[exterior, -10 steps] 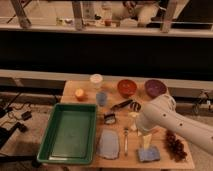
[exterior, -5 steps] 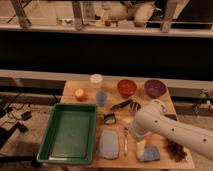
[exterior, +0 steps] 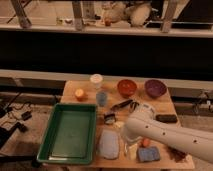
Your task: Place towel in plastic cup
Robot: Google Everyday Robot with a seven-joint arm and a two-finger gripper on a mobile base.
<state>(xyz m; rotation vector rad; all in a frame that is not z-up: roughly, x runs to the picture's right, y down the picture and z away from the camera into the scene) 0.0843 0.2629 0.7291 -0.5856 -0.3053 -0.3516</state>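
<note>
In the camera view I am reaching in from the right over the wooden table (exterior: 167, 106), and the task is hardly begun. The towel (exterior: 108, 144) is lying flat and limp at the front edge, just right of the green tray (exterior: 75, 105), with nothing lifting or pinching it. The plastic cup (exterior: 102, 98) is standing upright well apart from it, toward the back edge and left of the middle, just beyond the tray's far right corner. I am seeing no cloth in it or on its rim. My claw is sitting partly in sight under the rounded end of my white arm (exterior: 142, 127), which is hanging over the front half of the table just right of the towel. It is spread wide and carrying nothing. I judge that every real step is waiting: coming down on the towel, pinching it, lifting it clear, carrying it back to the cup and stuffing it in. A blue sponge block (exterior: 149, 154) is lying near the front right corner, close under my arm, and I am taking care not to mistake it for the cloth. A white cup (exterior: 96, 80) is standing just behind the plastic one, an orange round thing (exterior: 80, 94) to its left. A red bowl (exterior: 127, 87) and a purple bowl (exterior: 155, 88) are lining the back edge.
</note>
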